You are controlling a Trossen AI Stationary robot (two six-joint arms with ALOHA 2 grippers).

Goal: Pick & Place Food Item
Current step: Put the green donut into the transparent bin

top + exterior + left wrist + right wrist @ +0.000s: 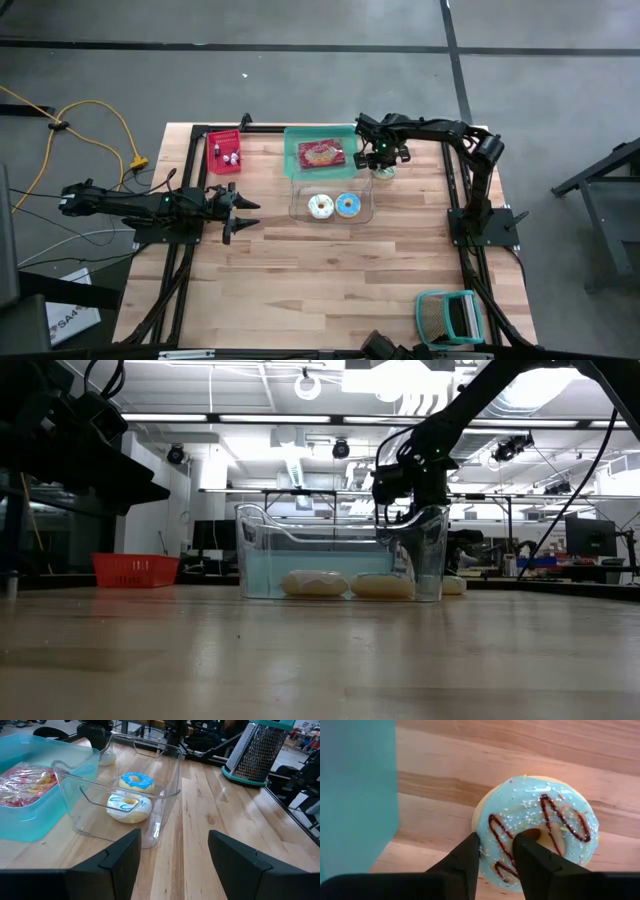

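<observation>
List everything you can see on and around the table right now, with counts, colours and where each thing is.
Clear bin: one, transparent, table centre.
Donuts in bin: two, white-iced and blue-iced, side by side.
Teal tray: one, behind the clear bin, holding a red wrapped food pack.
Pale blue donut: one, brown drizzle and sprinkles, on the table right of the tray.
Red basket: one, back left.
Grater: one, teal frame, front right.
Yellow cable: one, floor, left.
Left gripper: open, waiting left of the bin.
Right gripper: fingers pinching the pale blue donut's edge.
</observation>
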